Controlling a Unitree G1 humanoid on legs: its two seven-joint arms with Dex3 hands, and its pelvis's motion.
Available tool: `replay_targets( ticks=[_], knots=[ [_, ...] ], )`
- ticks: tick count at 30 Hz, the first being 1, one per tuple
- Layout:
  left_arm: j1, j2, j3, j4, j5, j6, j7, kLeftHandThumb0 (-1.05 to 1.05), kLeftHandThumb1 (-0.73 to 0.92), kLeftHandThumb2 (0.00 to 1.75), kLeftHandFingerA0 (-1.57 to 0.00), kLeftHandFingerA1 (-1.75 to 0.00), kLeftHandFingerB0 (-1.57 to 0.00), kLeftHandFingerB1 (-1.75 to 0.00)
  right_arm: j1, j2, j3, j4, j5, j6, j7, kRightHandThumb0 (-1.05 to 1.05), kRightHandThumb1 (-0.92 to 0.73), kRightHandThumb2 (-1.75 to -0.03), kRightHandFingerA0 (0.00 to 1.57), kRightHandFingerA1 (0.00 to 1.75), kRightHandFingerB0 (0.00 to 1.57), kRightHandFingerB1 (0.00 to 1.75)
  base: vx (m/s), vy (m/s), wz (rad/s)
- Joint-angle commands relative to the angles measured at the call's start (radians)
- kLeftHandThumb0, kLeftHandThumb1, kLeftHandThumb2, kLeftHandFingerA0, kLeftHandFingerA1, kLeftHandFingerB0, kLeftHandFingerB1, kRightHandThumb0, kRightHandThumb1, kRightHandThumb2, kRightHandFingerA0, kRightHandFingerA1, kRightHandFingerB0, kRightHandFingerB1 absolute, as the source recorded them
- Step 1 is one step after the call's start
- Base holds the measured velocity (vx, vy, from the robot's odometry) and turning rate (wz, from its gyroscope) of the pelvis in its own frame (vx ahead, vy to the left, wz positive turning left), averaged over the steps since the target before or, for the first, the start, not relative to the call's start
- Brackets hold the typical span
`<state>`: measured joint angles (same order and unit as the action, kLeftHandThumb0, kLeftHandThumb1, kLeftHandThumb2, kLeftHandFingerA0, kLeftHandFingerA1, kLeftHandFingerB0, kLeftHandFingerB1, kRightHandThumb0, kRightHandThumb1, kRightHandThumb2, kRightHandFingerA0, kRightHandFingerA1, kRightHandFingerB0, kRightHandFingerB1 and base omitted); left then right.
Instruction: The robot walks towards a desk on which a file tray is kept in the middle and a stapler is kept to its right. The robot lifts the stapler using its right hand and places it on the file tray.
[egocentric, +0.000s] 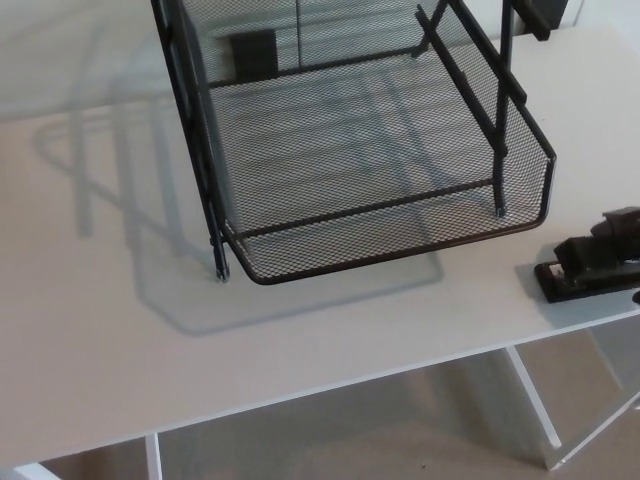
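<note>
A black wire-mesh file tray (380, 225) stands in the middle of the white desk (100, 330), its front lip facing me. To its right, near the desk's right edge, a black stapler (580, 272) lies flat, partly cut off by the picture's border. My right hand (622, 228) comes in at the right border and rests on or just over the back of the stapler. Only a small black part of it shows, so its grip is hidden. My left hand is out of the picture.
The tray's upper tier and black posts (495, 110) rise above the lower basket. Its shadow falls on the desk to the left. Below the desk edge are white desk legs (530, 400) and beige floor.
</note>
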<state>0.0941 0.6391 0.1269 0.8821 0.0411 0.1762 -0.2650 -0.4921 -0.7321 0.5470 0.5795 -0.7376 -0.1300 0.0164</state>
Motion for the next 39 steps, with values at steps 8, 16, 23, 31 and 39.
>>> replay_targets(
  ticks=[8, 16, 23, 31, 39],
  knots=[
    [0.022, 0.025, 0.007, -0.030, 0.011, -0.029, 0.004, -0.53, 0.86, 0.65, -0.29, -0.44, -0.25, -0.36, 0.154, 0.068, 0.034, -0.010, -0.152, 0.083, -0.309, -0.40, -0.81, -0.70, 0.86, 1.62, 0.79, 0.75, 0.00, 0.000, 0.00],
    [-0.035, 0.022, -0.022, 0.047, 0.042, -0.052, 0.022, -0.55, 0.85, 0.65, -0.31, -0.44, -0.29, -0.36, 0.196, 0.099, -0.026, 0.027, -0.111, 0.030, -0.434, -0.23, -0.70, -0.66, 0.91, 1.63, 0.85, 1.03, 0.00, 0.000, 0.00],
    [-0.028, 0.017, -0.008, 0.034, 0.023, -0.037, 0.014, -0.52, 0.86, 0.65, -0.28, -0.42, -0.25, -0.35, 0.213, 0.140, -0.113, 0.051, -0.051, 0.032, -0.491, -0.25, -0.72, -0.66, 0.90, 1.65, 0.81, 1.02, 0.00, 0.000, 0.00],
    [-0.020, 0.028, -0.021, 0.029, 0.042, -0.054, 0.017, -0.53, 0.86, 0.65, -0.29, -0.44, -0.27, -0.37, 0.215, 0.126, -0.215, 0.011, 0.001, 0.009, -0.452, -0.20, -0.76, -0.70, 0.83, 1.75, 0.69, 1.48, 0.00, 0.000, 0.00],
    [-0.020, 0.028, -0.016, 0.039, 0.038, -0.044, 0.020, -0.53, 0.85, 0.65, -0.31, -0.44, -0.29, -0.37, 0.205, 0.080, -0.384, -0.125, 0.114, -0.012, -0.363, -0.21, -0.73, -0.70, 0.80, 1.75, 0.65, 1.57, 0.00, 0.000, 0.00]
  ],
)
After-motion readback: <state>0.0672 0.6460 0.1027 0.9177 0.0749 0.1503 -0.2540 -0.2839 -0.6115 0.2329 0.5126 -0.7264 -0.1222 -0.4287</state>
